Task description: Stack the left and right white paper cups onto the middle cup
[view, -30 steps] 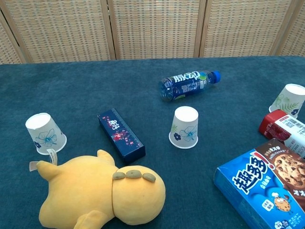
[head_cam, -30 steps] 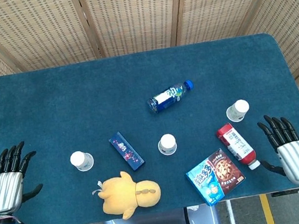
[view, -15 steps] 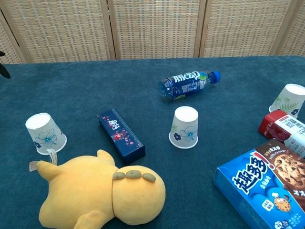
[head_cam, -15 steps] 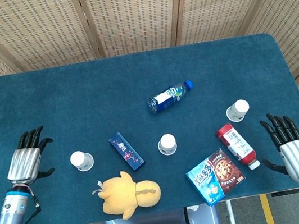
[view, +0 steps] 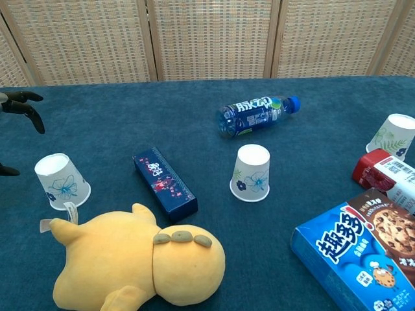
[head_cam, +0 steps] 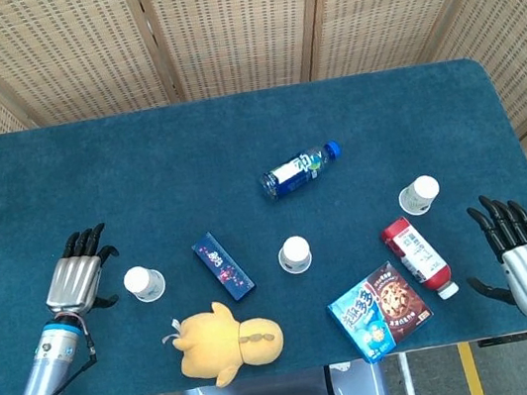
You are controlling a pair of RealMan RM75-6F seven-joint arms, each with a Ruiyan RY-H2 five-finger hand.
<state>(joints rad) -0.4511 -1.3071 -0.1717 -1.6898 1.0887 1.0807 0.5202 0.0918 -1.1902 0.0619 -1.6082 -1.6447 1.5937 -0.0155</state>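
My left hand (head_cam: pixel 80 278) is above the left part of the table (head_cam: pixel 138 167), with the fingers spread apart and nothing inside them. Just beside it, on its right, the left paper cup (head_cam: pixel 144 284) stands upside down; I see a small gap between the hand and the cup. In the chest view only the dark fingertips (view: pixel 19 103) of this hand come in from the left edge, above that cup.

The table has a dark blue-green cloth with a soft, carpet-like surface and rounded corners. Behind it stand folding screens (head_cam: pixel 226 23) of woven cane in light wooden frames.

Near the front edge lies a yellow plush toy (head_cam: pixel 228 342), and between the left cup and the middle one lies a dark blue box (head_cam: pixel 222 266). The middle paper cup (head_cam: pixel 295 255) is also upside down, near the center. Further back lies a water bottle (head_cam: pixel 300 170) with a blue cap, on its side. A blue cookie box (head_cam: pixel 379 310) is at the front, and a red and white bottle (head_cam: pixel 417 257) lies beside it. The right paper cup (head_cam: pixel 420 195) is upside down too, close to the bottom end of that bottle.

My right hand (head_cam: pixel 524 258) is at the right edge of the table, wide apart and holding nothing, well apart from the right cup.
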